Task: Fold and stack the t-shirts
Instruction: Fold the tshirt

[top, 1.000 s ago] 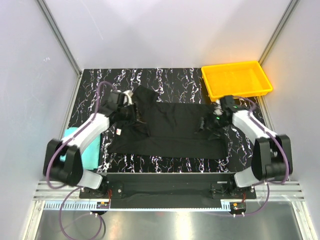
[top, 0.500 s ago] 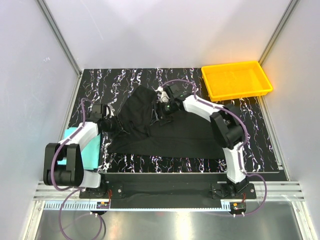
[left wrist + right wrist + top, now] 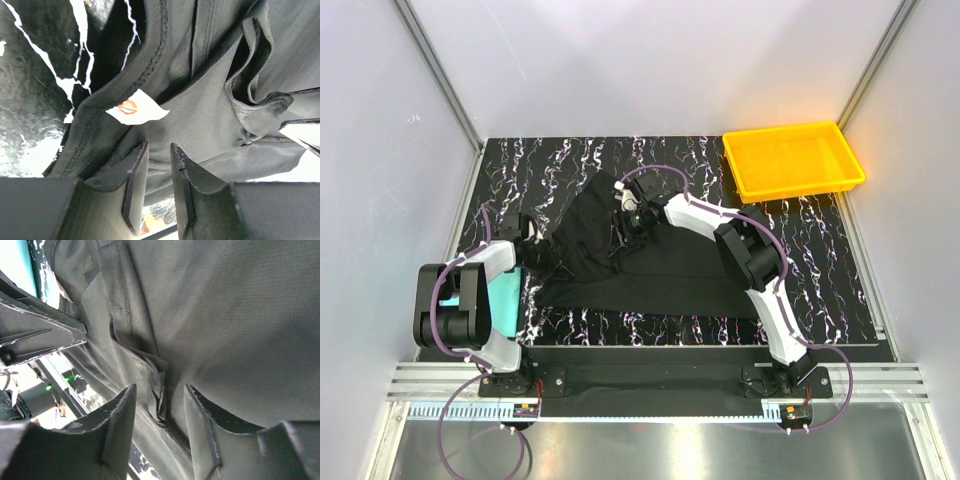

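Where the fingers (image 3: pixel 134 185) of the left gripper (image 3: pixel 158 150) stand, close together and parallel, a layer of the black shirt (image 3: pixel 670 260) fills the narrow gap. Whether they truly clamp it cannot be told. Just beyond the tips is the white neck label (image 3: pixel 136 109), beside the stitched collar edge. This gripper is therefore at the neck end of the shirt, on its left border in the overhead view.

Right gripper (image 3: pixel 160 390): fingers (image 3: pixel 117 430) spread, one on either side of a raised wrinkle of the same shirt, not pinching it. That arm is stretched far across to the left, over the upper middle of the cloth.

The black shirt lies mostly flat across the middle of the dark marbled table (image 3: pixel 820 270), with its far-left part rumpled. The teal shirt (image 3: pixel 508 300) sits at the table's left edge, partly under the left arm and apart from the work. The yellow tray (image 3: pixel 790 160) is at the far right corner, not involved.

Judgement: the step in hand is taking hold of the black shirt for a fold. This is well along in the task, with the teal shirt already folded. The next move calls for the right fingers to come together on the wrinkle, catching only the intended layer. Both arms should then carry the cloth over evenly. An uneven pull would drag the shirt out of square.
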Robot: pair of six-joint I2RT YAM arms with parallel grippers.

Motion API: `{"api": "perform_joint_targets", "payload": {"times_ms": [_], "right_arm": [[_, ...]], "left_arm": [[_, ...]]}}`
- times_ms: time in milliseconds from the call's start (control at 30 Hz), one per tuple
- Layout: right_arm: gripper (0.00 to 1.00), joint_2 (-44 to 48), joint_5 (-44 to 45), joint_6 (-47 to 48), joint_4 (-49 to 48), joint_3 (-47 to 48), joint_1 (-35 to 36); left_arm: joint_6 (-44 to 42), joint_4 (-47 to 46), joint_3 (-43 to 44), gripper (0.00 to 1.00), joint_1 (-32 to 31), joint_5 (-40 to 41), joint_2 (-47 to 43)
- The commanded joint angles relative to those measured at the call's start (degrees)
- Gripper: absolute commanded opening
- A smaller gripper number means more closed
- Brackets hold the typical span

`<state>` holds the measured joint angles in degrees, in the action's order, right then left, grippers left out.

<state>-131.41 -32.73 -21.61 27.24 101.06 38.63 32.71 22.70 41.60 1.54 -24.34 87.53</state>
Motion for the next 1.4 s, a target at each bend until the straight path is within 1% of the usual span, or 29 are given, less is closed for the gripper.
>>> {"api": "perform_joint_targets", "payload": {"times_ms": [0, 33, 100, 133, 200, 233, 300, 367, 500, 567, 600, 667, 700, 800, 833, 867, 900, 933, 1000, 1033, 1100, 1133, 1167, 1200, 1233, 1267, 1300, 1333, 1367], "right_arm": [[0.49, -1.21, -1.11, 0.42, -0.70, 2.74, 0.22], [0.46, -1.56, -0.85, 0.25, -0.70, 3.00, 0.30], [0.45, -1.91, -0.93, 0.16, -0.61, 3.44, 0.30], [0.38, -2.09, -0.93, 0.07, -0.61, 3.62, 0.30], [0.29, -2.00, -0.76, -0.02, -0.61, 3.80, 0.22], [0.13, -1.74, -0.41, -0.10, -0.61, 3.54, 0.30], [0.03, -0.25, 1.08, -0.10, -0.70, 2.14, 0.30], [0.00, 1.85, 4.32, -0.28, -0.70, -0.05, 0.30], [0.00, 4.85, 9.25, -1.77, -0.61, -3.49, 0.22], [0.00, 5.55, 13.54, -3.70, -0.26, -4.89, 0.13], [0.05, 5.99, 14.44, -3.71, -0.26, -5.34, 0.21], [0.26, 7.04, 16.37, -3.45, -0.18, -6.22, 0.13], [0.29, 7.83, 16.91, -2.92, -0.09, -6.48, 0.21], [0.49, 12.49, 21.29, -2.39, 3.06, -6.66, -0.57], [0.57, 15.28, 24.18, -2.65, 4.99, -6.49, -1.10], [0.59, 16.70, 24.73, -2.83, 8.23, -6.40, -1.89], [0.62, 18.02, 25.08, -3.00, 9.57, -6.75, -4.33], [0.70, 20.65, 26.39, -3.09, 10.45, -7.18, -5.75], [0.77, 22.86, 29.02, -4.23, 12.30, -9.03, -11.26], [0.79, 24.44, 32.26, -5.45, 12.39, -10.17, -13.65], [0.79, 25.42, 35.62, -7.30, 12.39, -10.96, -17.52], [0.78, 25.77, 36.59, -8.09, 12.39, -10.97, -21.28], [0.74, 25.68, 37.38, -8.19, 12.39, -10.62, -22.62], [0.72, 25.42, 38.35, -7.84, 12.31, -10.36, -23.77], [0.71, 24.72, 39.40, -6.62, 12.31, -9.66, -25.34], [0.70, 24.19, 39.50, -6.09, 12.39, -9.39, -26.14], [0.67, 23.84, 39.76, -6.08, 12.39, -9.30, -26.93], [0.63, 23.31, 40.63, -6.95, 12.39, -9.82, -28.86], [0.60, 23.05, 40.99, -7.74, 12.39, -10.09, -29.83]], "left_arm": [[-1.42, -1.52, -0.12, 0.30, 0.57, -0.45, 0.45], [-1.33, -1.52, -0.21, 0.30, 0.66, -0.53, 0.54], [-1.07, -1.52, -0.47, 0.30, 0.83, -0.53, 0.89], [-0.98, -1.52, -0.56, 0.30, 0.92, -0.54, 0.89], [-0.81, -1.60, -0.91, 0.30, 1.10, -0.54, 1.07], [-0.80, -1.60, -0.91, 0.30, 1.27, -0.54, 1.24], [-0.89, -1.69, -1.00, 0.30, 1.27, -0.36, 1.51], [-1.07, -1.69, -0.82, 0.30, 1.45, -0.19, 1.68], [-1.07, -1.61, -0.73, 0.30, 1.62, 0.17, 1.68], [-0.98, -1.60, -0.74, 0.30, 1.54, 0.43, 1.77], [-0.89, -1.69, -0.74, 0.30, 1.62, 0.52, 1.77], [-0.98, -1.43, -0.56, 0.29, 1.62, -0.01, 1.60], [-0.89, -1.34, -0.39, 0.29, 1.54, -0.44, 1.33], [-1.33, 1.20, 0.75, 0.29, 1.62, -0.53, -2.08], [-1.59, 2.16, 2.32, 0.31, 1.54, -0.80, -4.36], [-2.73, 4.96, 3.38, 0.33, 1.54, -0.89, -6.03], [-3.35, 6.03, 4.61, 0.38, 1.62, -1.32, -7.62], [-3.96, 6.74, 6.97, 0.49, 1.54, -1.24, -9.11], [-6.51, 6.66, 9.71, 0.60, 1.62, -0.89, -11.67], [-8.78, 5.53, 13.46, 0.66, 1.54, -0.54, -10.98], [-10.99, 3.85, 17.96, 0.66, 1.62, -1.06, -4.59], [-12.57, 3.84, 23.81, 0.65, 1.62, -1.15, -1.51], [-13.02, 3.84, 26.74, 0.62, 1.54, -1.06, 5.13], [-13.63, 3.93, 29.73, 0.59, 1.62, -0.63, 8.16], [-14.59, 4.37, 35.42, 0.57, 1.54, -0.10, 10.88], [-14.95, 4.63, 38.00, 0.54, 1.62, 0.34, 13.87], [-15.22, 4.90, 42.64, 0.52, 1.62, 1.56, 18.25], [-16.00, 5.94, 44.86, 0.52, 1.71, 2.10, 20.64], [-16.44, 6.48, 46.71, 0.55, 1.71, 2.19, 22.41]]}}
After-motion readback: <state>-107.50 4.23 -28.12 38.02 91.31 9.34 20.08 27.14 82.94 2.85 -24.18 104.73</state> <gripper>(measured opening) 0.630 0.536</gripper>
